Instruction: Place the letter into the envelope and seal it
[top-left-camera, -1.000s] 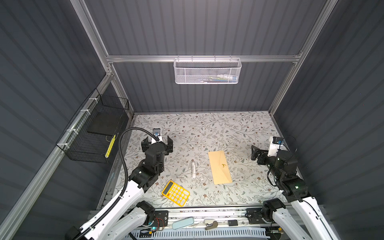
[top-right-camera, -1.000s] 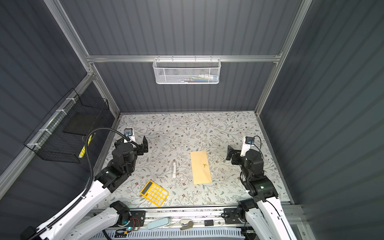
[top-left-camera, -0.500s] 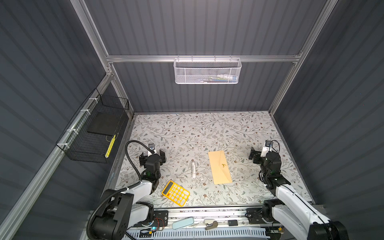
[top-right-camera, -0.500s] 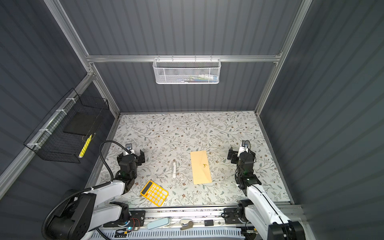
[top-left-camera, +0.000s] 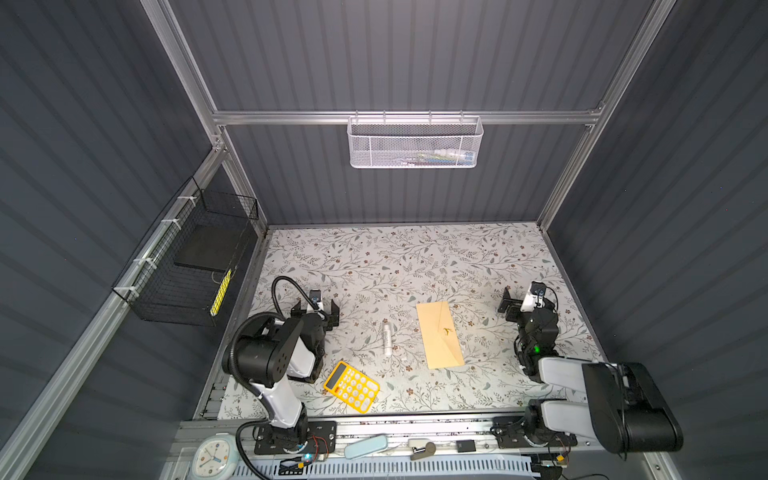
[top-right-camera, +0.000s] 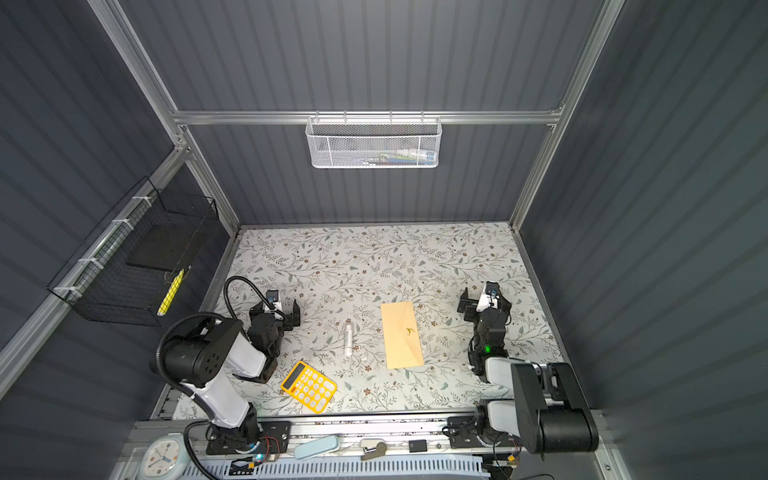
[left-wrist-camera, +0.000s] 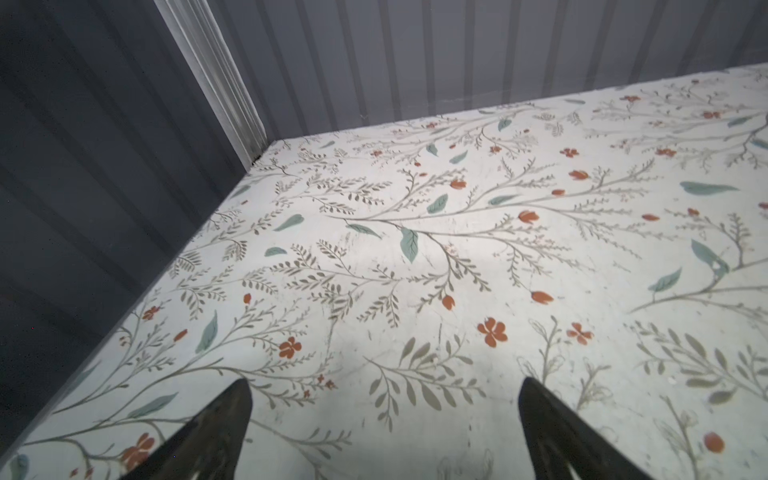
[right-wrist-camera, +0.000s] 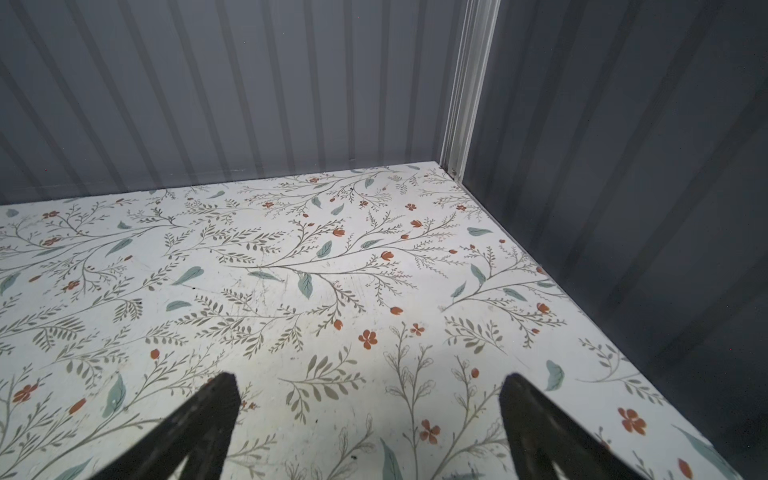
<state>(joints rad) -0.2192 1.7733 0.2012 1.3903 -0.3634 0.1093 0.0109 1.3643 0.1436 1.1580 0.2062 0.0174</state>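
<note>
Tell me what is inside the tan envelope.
Nothing inside shows. The envelope lies flat on the table with its flap folded down in both top views, so the kraft paper covers its contents; whether the letter is in there cannot be told.

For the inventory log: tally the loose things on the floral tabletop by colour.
Tan: 1, the envelope
White: 1, the glue stick
Yellow: 1, the calculator
Total: 3
</note>
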